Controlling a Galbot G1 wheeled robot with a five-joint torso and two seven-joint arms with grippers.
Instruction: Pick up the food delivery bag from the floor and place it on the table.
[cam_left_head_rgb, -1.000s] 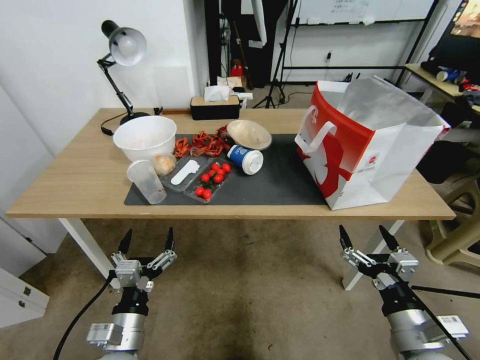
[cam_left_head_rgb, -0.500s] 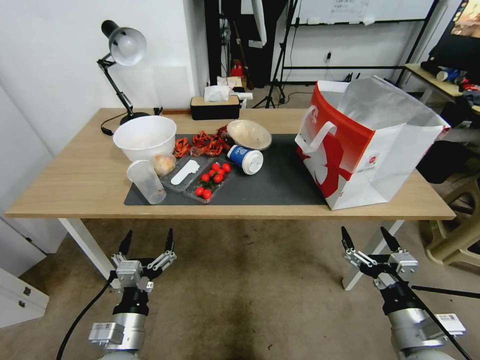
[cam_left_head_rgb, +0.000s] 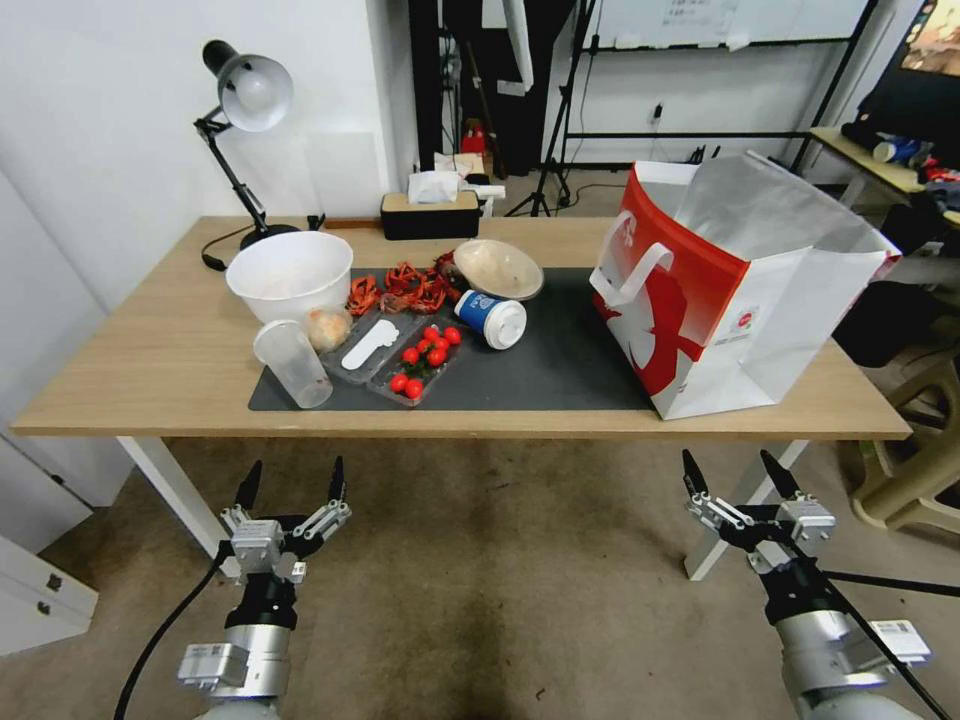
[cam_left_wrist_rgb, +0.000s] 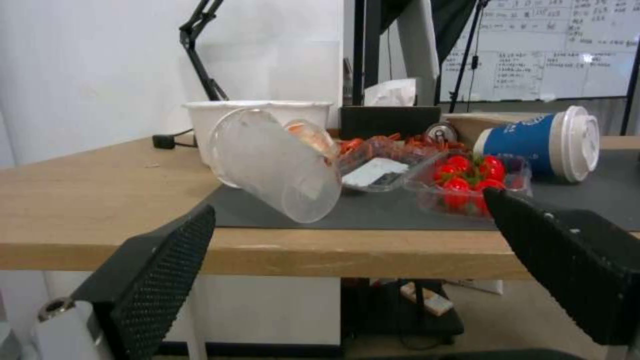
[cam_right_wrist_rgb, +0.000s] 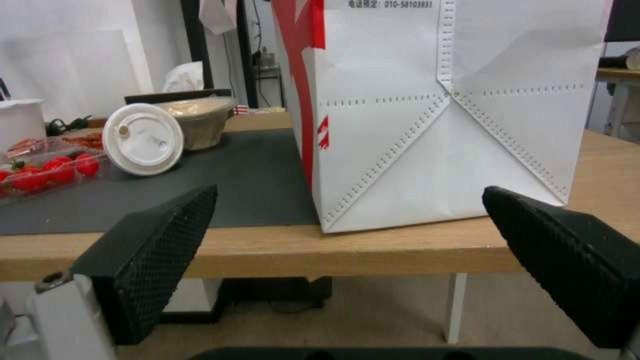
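Note:
The red-and-white food delivery bag stands upright on the right end of the light-wood table, its silver-lined mouth open and a white strap handle facing left. The bag's white side panel faces the right wrist camera. My right gripper hangs open below the table's front edge, in front of the bag, over the beige floor. Over the same floor, the left gripper is open below the table's left part. Both hold nothing.
On the dark mat lie a white bowl, a tipped clear cup, a tray of tomatoes, a blue cup and a tan bowl. A desk lamp and tissue box stand behind. White table legs flank both grippers.
The right gripper has sunk very slightly. The left gripper, the bag and the table's things have not moved.

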